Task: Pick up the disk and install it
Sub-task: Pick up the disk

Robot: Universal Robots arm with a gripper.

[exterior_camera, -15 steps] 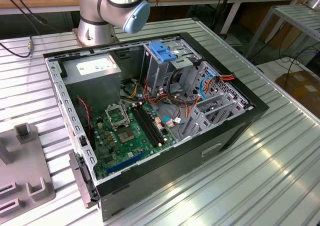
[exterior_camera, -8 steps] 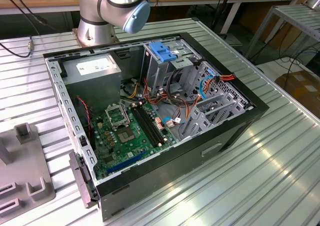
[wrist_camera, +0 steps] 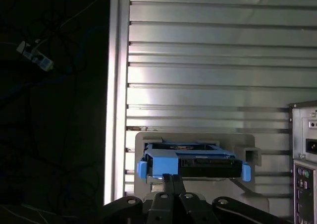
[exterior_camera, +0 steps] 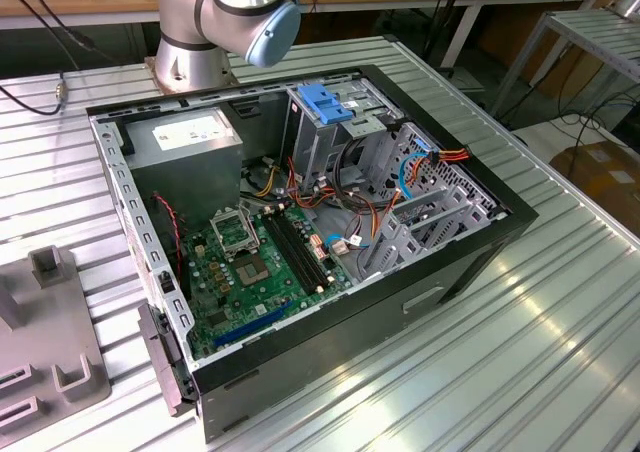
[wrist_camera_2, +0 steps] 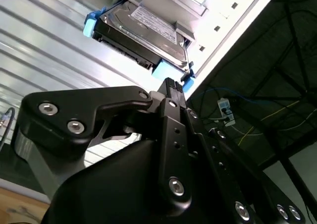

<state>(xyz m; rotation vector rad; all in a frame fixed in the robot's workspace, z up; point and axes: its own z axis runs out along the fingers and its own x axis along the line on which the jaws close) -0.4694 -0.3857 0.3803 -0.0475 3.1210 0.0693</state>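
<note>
On a grey stand [wrist_camera: 198,137] near the ribbed table's [wrist_camera: 223,60] edge: disk [wrist_camera: 190,164], standing on edge, long axis crosswise, just ahead of the gripper [wrist_camera: 172,177]. Fingers pressed together, holding nothing.

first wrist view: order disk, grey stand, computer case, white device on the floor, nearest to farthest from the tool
1. disk: just ahead of the tool.
2. grey stand: under and around the disk.
3. computer case: off to one side on the table.
4. white device: down on the floor, beyond the table edge.
</note>
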